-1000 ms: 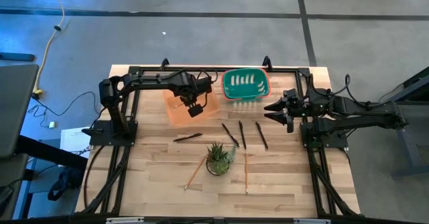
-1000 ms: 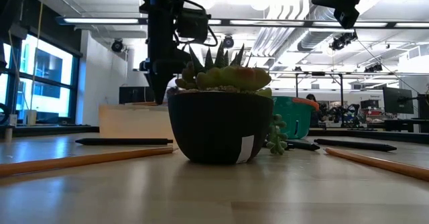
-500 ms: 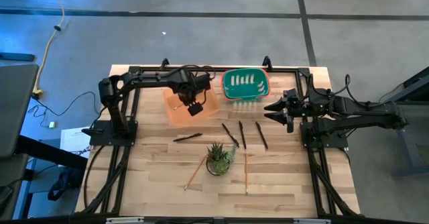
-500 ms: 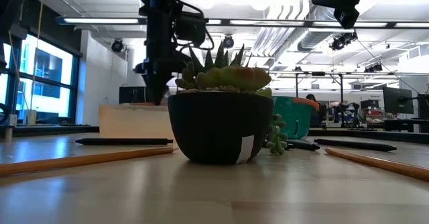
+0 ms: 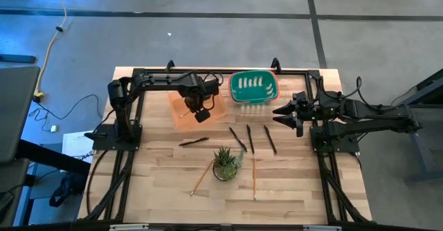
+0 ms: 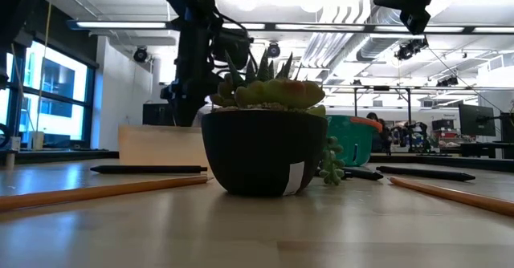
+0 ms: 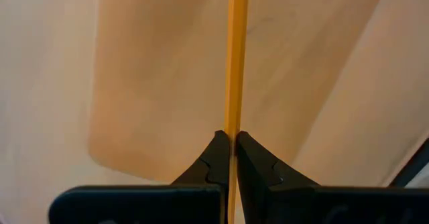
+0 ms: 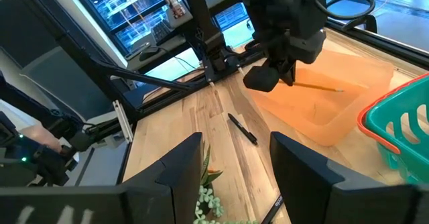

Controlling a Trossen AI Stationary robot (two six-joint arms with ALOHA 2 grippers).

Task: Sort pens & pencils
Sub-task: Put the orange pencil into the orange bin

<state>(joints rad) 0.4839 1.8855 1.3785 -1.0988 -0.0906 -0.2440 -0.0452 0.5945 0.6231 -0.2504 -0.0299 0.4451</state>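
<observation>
pencil (image 7: 235, 63) | pinched in left gripper (image 7: 228, 158) | long axis across fingers | over orange tray (image 5: 178, 113)

One orange pencil (image 7: 235, 63) was pinched over the orange tray; two more (image 5: 201, 178) lay near the plant. Four dark pens (image 5: 193, 142), apparently, lay scattered mid-table.

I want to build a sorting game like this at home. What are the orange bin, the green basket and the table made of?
The orange bin looks like smooth, slightly see-through plastic with a soft sheen. The green basket seems to be molded plastic: its sides have even slots. The table looks like light wood, with plank lines and grain showing. The pencil in the left claw looks like orange-painted wood, though only its paint shows.
</observation>
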